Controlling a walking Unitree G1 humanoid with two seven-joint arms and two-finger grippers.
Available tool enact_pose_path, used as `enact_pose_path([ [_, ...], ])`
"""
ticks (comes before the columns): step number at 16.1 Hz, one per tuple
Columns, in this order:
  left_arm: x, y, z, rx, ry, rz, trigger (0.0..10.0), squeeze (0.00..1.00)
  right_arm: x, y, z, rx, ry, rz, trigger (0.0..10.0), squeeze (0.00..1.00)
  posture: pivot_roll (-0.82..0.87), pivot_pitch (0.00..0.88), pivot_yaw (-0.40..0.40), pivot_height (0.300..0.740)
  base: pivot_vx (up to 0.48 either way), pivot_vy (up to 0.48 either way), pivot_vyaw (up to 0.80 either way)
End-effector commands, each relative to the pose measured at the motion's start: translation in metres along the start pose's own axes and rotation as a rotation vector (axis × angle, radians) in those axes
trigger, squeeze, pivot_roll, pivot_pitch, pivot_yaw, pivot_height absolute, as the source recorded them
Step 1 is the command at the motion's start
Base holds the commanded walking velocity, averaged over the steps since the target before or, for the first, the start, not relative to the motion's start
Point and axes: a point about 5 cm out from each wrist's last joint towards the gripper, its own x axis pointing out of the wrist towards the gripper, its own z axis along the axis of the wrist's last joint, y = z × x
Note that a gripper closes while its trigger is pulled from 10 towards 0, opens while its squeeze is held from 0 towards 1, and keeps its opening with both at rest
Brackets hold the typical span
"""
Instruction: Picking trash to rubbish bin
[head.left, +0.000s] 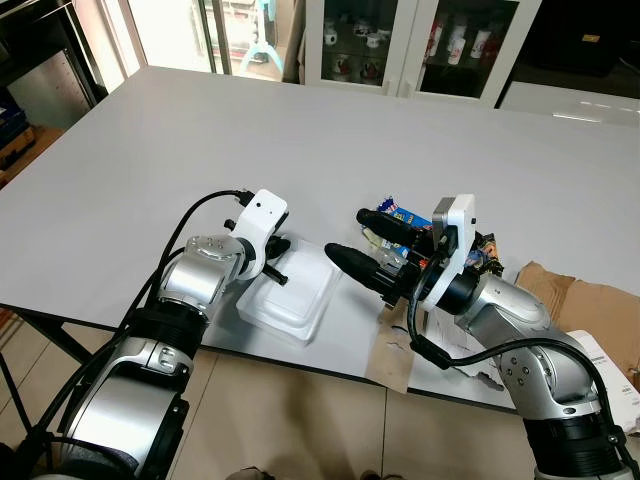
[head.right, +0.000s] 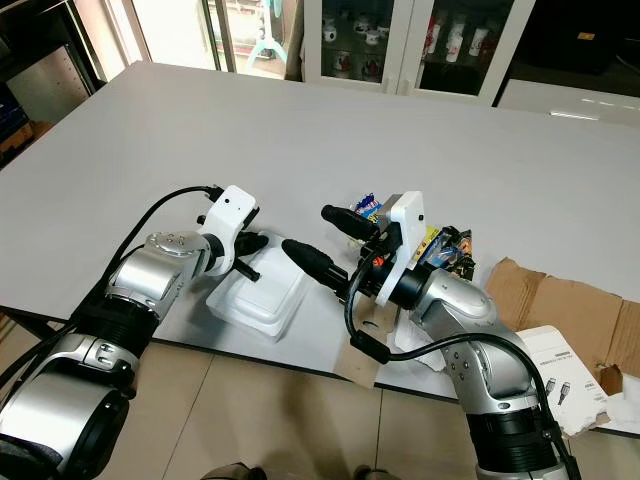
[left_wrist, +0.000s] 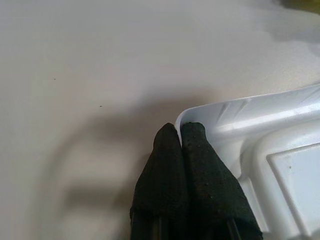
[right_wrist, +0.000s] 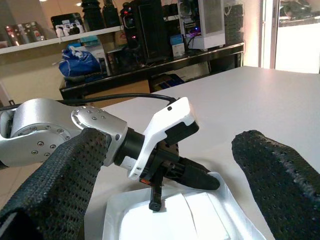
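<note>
The left hand (left_wrist: 179, 137) is clenched on the rim corner of the white foam tray (head.left: 290, 295) lying on the bench (head.left: 300, 140); the right hand (head.left: 358, 240), fingers spread, hovers just beside it.

Smooth white foam-like tray (head.left: 290, 297), matt table (head.left: 200, 150), rough blk fingers (left_wrist: 195, 165).

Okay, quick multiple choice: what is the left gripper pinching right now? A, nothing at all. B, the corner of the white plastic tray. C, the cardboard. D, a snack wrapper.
B: the left gripper is shut on the rim corner of the white plastic tray on the table.
</note>
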Motion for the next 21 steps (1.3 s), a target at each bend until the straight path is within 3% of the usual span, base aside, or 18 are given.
enact_pose_path([
  [1,0.001,-0.003,-0.008,0.001,0.029,-0.004,0.0,0.00,0.000,-0.001,0.001,-0.008,0.001,-0.003,10.0,0.00,-0.05,0.064,-0.001,0.740,0.000,0.000,0.00],
  [2,0.001,-0.001,-0.006,0.015,0.018,0.012,0.0,0.00,0.000,-0.001,0.002,-0.010,0.002,-0.006,10.0,0.00,-0.05,0.063,-0.002,0.740,0.000,0.000,0.00],
  [3,-0.001,0.001,0.000,0.054,-0.028,0.048,2.8,0.00,0.000,-0.002,0.002,-0.014,0.002,-0.015,10.0,0.00,-0.05,0.062,-0.003,0.740,0.000,0.000,0.00],
  [4,-0.003,0.006,0.010,0.041,-0.098,0.100,10.0,0.00,0.000,-0.005,0.002,-0.018,0.001,-0.036,10.0,0.00,-0.05,0.061,-0.003,0.740,0.000,0.000,0.00],
  [10,-0.028,0.032,0.049,-0.105,-0.381,0.329,10.0,0.00,0.004,-0.018,-0.001,-0.039,-0.002,-0.166,10.0,0.00,-0.04,0.043,-0.018,0.740,0.000,0.000,0.00],
  [11,-0.035,0.038,0.059,-0.134,-0.473,0.390,10.0,0.00,0.005,-0.021,0.001,-0.041,-0.015,-0.191,10.0,0.00,-0.04,0.038,-0.024,0.740,0.000,0.000,0.00],
  [13,-0.052,0.048,0.072,-0.262,-0.683,0.503,10.0,0.00,0.009,-0.039,0.013,-0.070,-0.080,-0.351,10.0,0.00,-0.04,0.027,-0.035,0.740,0.000,0.000,0.00],
  [15,-0.059,0.046,0.075,-0.284,-0.767,0.549,10.0,0.00,0.010,-0.052,0.028,-0.072,-0.162,-0.500,10.0,0.00,-0.04,0.021,-0.046,0.740,0.000,0.000,0.00],
  [18,-0.064,0.041,0.077,-0.312,-0.871,0.597,10.0,0.00,0.005,-0.070,0.045,-0.176,-0.228,-0.768,10.0,0.00,-0.04,0.017,-0.061,0.740,0.000,0.000,0.00],
  [19,-0.062,0.028,0.077,-0.279,-0.907,0.565,10.0,0.00,-0.002,-0.080,0.042,-0.193,-0.234,-0.906,10.0,0.00,-0.04,0.019,-0.068,0.740,0.000,0.000,0.00],
  [21,-0.061,0.016,0.077,-0.227,-0.909,0.551,10.0,0.00,-0.014,-0.088,0.041,-0.226,-0.234,-1.033,10.0,0.00,-0.03,0.021,-0.072,0.740,0.000,0.000,0.00],
])
